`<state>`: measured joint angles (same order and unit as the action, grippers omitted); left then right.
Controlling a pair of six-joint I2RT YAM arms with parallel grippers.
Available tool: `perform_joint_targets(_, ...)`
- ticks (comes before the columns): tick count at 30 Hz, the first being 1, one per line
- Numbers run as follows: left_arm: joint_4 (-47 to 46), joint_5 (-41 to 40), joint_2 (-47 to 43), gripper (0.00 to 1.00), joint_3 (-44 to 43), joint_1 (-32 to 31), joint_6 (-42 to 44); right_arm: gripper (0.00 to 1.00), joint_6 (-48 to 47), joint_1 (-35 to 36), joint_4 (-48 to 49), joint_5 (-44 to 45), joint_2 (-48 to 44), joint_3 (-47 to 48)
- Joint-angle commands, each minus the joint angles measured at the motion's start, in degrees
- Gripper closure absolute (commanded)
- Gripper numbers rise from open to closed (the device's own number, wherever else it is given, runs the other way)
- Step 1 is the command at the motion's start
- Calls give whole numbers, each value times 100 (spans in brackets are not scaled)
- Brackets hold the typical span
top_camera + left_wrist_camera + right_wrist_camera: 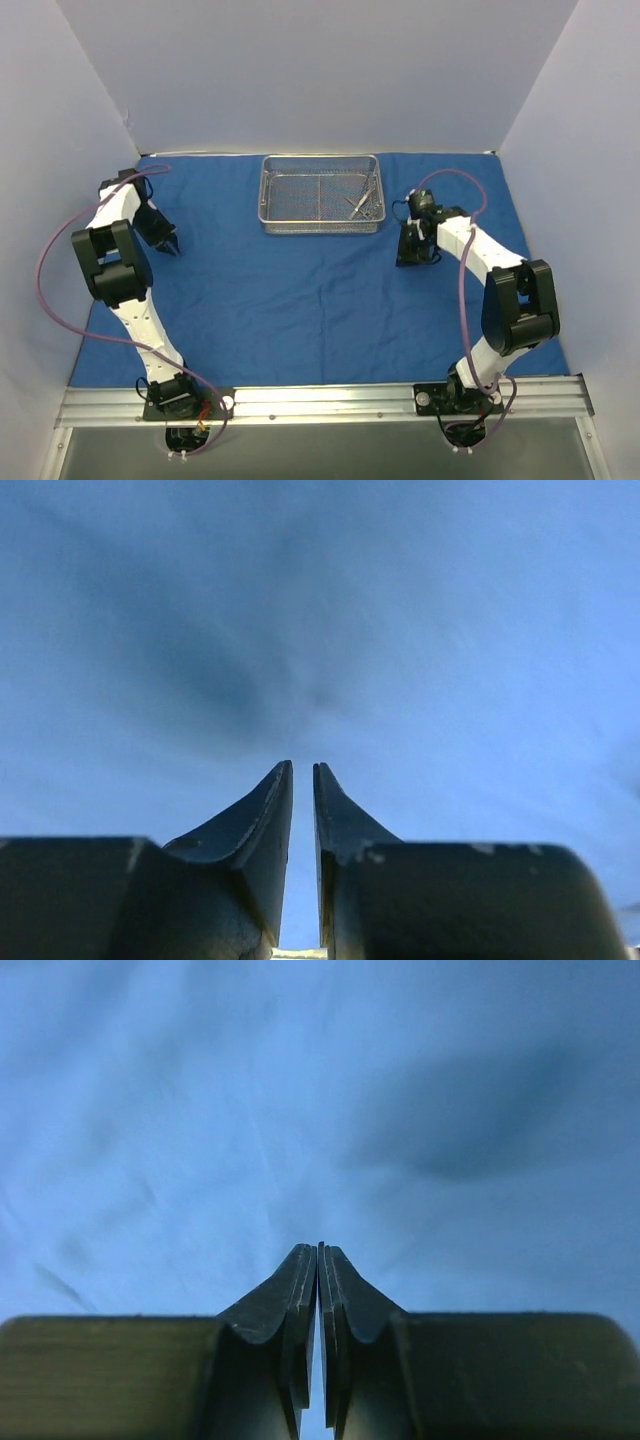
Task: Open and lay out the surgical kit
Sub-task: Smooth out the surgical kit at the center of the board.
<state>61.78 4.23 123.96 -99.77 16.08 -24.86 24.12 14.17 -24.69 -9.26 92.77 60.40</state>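
The surgical kit's blue cloth wrap point(300, 300) is lying opened out flat beneath both tools. Its silver wire-mesh tray point(320, 228) is sitting on the cloth beyond them, off to the right of the left tool point(302, 770) and to the left of the right tool point(319, 1248). The thin metal instruments point(362, 205) are lying bunched and overlapping in the tray's end nearer the right tool, too small to count. The cloth is showing only soft creases and shadowed dips under each tool, and the rest of the mesh is looking bright and bare.

The left tool is standing slightly released, with a narrow slit of blue showing between its fingers and nothing in it. The right tool is clenched tip to tip, with no cloth or steel seen pinched between.

With the wrap open, laying out the instruments is looking like the work left, and trouble is likely waiting there. The instruments are slim, slick and crossed, so a pinch on one may be dragging a neighbour along or letting it slip back. A ring handle or tip may be snagging in the mesh and tilting the light tray. A tool riding too low may also be rucking the cloth and sliding the tray with it.
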Motion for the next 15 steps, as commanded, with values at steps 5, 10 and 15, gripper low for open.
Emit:
perform_joint_targets(5,-737,622,-944,81,598,-122,-133,96,-338,-959,-300,355,539,385)
perform_joint_targets(10,-939,702,-540,86,704,-131,-142,100,-311,-1338,-19,345,1189,69)
perform_joint_targets(15,-992,623,-171,90,748,-131,-142,100,-259,-1593,-176,662,1051,-441)
